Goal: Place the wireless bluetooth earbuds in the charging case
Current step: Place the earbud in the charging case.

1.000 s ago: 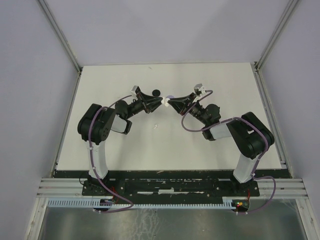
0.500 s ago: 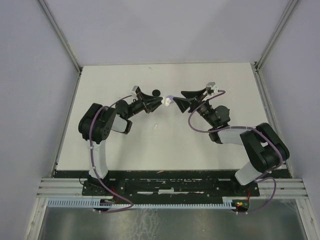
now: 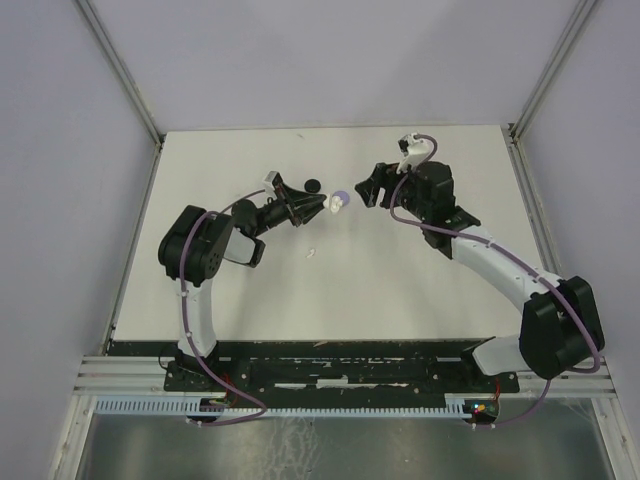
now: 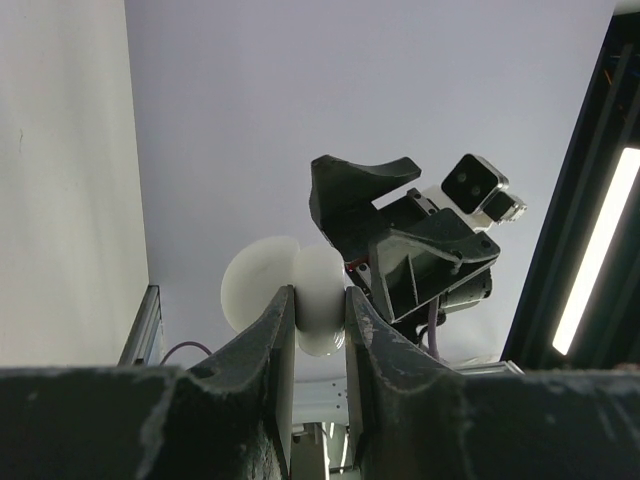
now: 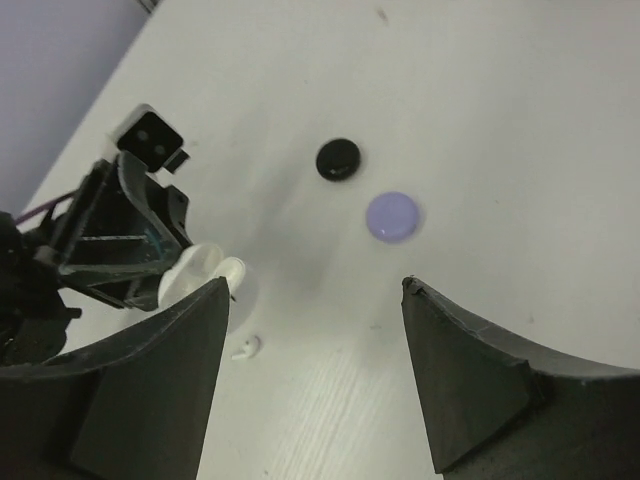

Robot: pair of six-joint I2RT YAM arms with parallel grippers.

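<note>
My left gripper [image 3: 324, 207] is shut on the white charging case [image 3: 336, 206], holding it above the table with its lid open. In the left wrist view the case [image 4: 322, 275] sits pinched between both fingers. My right gripper [image 3: 371, 189] hangs open and empty a short way to the right of the case. One small white earbud [image 3: 312, 253] lies on the table in front of the case, also in the right wrist view [image 5: 246, 347] below the case [image 5: 198, 274]. The inside of the case is hidden.
A round black disc [image 3: 313, 184] and a round lilac disc [image 3: 342, 194] lie on the table just behind the case; the right wrist view shows the black disc [image 5: 338, 159] and the lilac disc [image 5: 392, 216] ahead of my open right gripper [image 5: 312, 292]. Grey walls enclose the white table [image 3: 420, 290].
My right gripper has opened and drawn back from the case, up and to the right. The left gripper keeps the case in the same place.
</note>
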